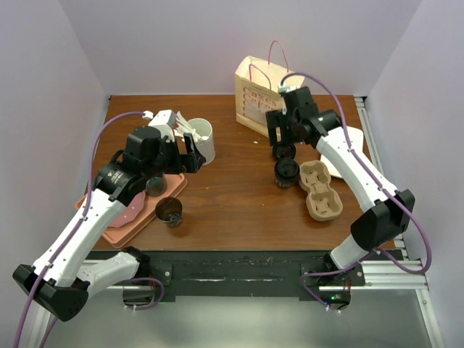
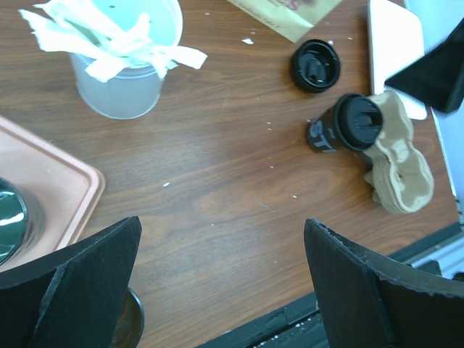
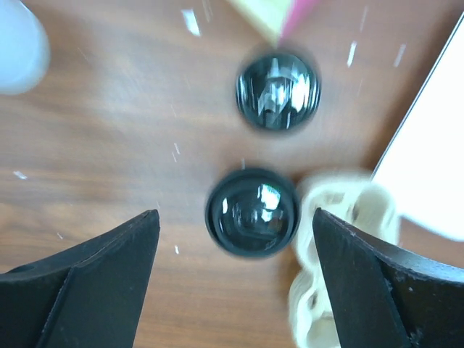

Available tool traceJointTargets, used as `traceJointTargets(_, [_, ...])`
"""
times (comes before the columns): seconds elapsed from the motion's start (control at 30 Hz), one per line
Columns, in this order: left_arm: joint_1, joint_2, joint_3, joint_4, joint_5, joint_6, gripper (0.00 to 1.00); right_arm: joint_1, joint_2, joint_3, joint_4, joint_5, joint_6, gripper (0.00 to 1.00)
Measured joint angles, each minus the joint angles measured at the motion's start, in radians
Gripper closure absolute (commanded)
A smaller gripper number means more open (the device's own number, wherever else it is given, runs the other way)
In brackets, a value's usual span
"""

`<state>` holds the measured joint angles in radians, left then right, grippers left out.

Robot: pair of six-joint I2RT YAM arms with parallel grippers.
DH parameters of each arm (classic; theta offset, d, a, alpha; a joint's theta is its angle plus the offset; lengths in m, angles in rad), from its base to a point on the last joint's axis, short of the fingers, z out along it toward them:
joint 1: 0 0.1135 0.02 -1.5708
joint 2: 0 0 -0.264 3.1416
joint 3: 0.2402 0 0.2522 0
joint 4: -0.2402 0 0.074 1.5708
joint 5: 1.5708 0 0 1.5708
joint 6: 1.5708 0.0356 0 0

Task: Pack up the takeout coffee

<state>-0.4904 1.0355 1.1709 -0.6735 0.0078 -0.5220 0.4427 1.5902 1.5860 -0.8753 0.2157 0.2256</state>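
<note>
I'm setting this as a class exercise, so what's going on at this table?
The right hand hangs open over the dark, black-lidded coffee cup, which stands beside the pulp cup carrier. The left hand is open and empty near the white cup of stirrers. Nothing is gripped, and the coffee is not yet in the carrier or the paper bag.

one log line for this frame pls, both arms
right tool: open, above lidded coffee cup | left tool: open, empty | coffee cup: on table beside carrier, not packed | bag: upright at back
</note>
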Motion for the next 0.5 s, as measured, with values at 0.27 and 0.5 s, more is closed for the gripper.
traceJointTargets(0.27, [0.0,-0.027,0.005,0.011,0.114,-0.002,0.06,-0.044,0.133,0.431,0.036,-0.118,-0.237,0.18])
traceJointTargets(0.5, [0.0,-0.042,0.012,0.018,0.193,-0.018,0.07,-0.131,0.304,0.55,0.071,-0.312,-0.375,0.23])
